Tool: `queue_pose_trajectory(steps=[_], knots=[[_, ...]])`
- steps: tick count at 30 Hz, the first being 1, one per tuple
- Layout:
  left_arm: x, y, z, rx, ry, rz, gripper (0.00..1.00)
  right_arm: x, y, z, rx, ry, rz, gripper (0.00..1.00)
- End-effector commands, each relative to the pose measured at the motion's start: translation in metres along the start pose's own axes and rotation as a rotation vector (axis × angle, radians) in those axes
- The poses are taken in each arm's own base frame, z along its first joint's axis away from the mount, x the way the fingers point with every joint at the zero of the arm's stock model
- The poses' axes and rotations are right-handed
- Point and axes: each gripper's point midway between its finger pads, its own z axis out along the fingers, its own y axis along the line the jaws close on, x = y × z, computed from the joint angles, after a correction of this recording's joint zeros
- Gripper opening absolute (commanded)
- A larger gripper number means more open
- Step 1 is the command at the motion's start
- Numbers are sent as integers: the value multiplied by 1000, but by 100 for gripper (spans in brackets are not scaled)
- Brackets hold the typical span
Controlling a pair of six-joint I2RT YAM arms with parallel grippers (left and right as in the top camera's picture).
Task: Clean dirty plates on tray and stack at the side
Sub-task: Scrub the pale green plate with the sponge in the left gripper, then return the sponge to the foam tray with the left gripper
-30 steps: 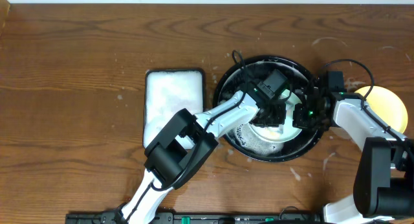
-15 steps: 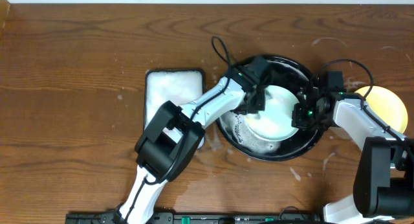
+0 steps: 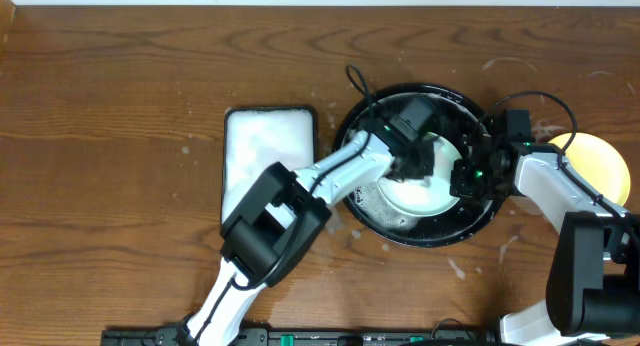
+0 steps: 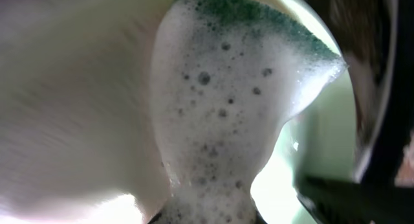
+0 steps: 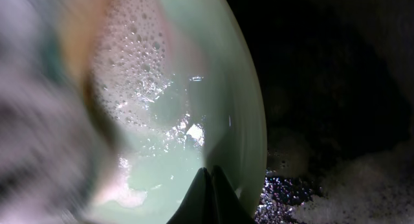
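Left gripper [image 3: 415, 164] clamped on the foamy sponge [image 4: 220, 120], which I saw pressed onto the mint plate [image 3: 428, 193] inside the black tray [image 3: 440, 238], right of centre. Right gripper [image 3: 462, 174] pinched that plate's right rim. Yellow plate [image 3: 600, 166] lay on the table at the right edge.

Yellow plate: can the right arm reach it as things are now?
Probably not yet: the right gripper seems busy holding the mint plate in the tray. Otherwise the yellow plate lies bare beside that arm.
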Motion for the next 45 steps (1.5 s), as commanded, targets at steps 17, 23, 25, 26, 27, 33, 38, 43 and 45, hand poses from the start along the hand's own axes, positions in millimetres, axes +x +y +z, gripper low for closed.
queue_pose_trajectory(steps=[17, 23, 25, 26, 27, 33, 38, 43, 45], knots=[[-38, 102, -85, -348, -3, -31, 7, 3, -5, 6, 37, 15, -6, 1], [-67, 80, -179, -273, -160, -17, 8, -16, 1, -7, 30, -42, -12, 1], [-67, 82, -205, -268, -185, -9, 8, -21, 4, -15, 27, -71, -19, 1], [-65, 86, -221, -271, -196, -16, 8, -24, 5, -20, 33, -89, -20, 1], [-63, 94, -236, -282, -201, -38, 8, -26, 3, -26, 54, -110, -17, 1], [-41, 155, -281, -381, -141, -198, 11, -28, 2, -69, 205, -226, -37, 1], [-23, 200, -272, -447, -56, -265, 12, -20, 3, -72, 216, -213, -34, 10], [-2, 225, -238, -472, 12, -273, 17, -12, 14, -47, 124, -128, -23, 25], [6, 235, -222, -479, 31, -274, 30, -11, 22, -33, 61, -95, -23, 28]])
